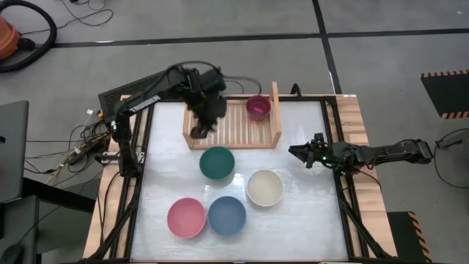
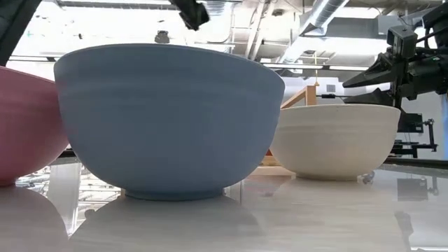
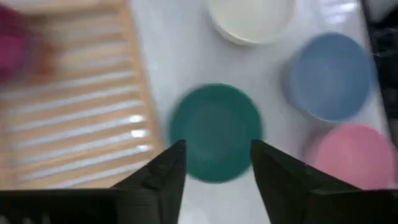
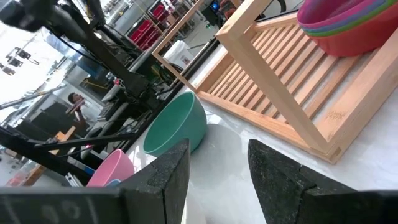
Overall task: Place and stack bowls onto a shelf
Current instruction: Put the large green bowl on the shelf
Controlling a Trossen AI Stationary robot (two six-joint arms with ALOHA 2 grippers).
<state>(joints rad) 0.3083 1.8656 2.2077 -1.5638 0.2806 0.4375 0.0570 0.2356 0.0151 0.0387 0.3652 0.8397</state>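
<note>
Here, the shelf [image 1: 232, 126] is lying with its long axis across the table's far edge, stacked small bowls [image 1: 258, 107] sitting upright at its right end. The left gripper [image 1: 199, 132], fingers spread and empty, is hovering over its left end; the right gripper [image 1: 299, 152] is waiting spread at the table's right edge.

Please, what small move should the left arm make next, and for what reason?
Probably lower the left gripper toward the round teal plastic bowl. Its fingers stand apart and hold nothing, and the teal bowl lies just ahead of them on the white tabletop. The light wooden slatted shelf holds only a stack of small bowls at one end.

white table [image 1: 300, 139], shelf [image 1: 233, 126], four bowls [image 1: 217, 163]
</note>
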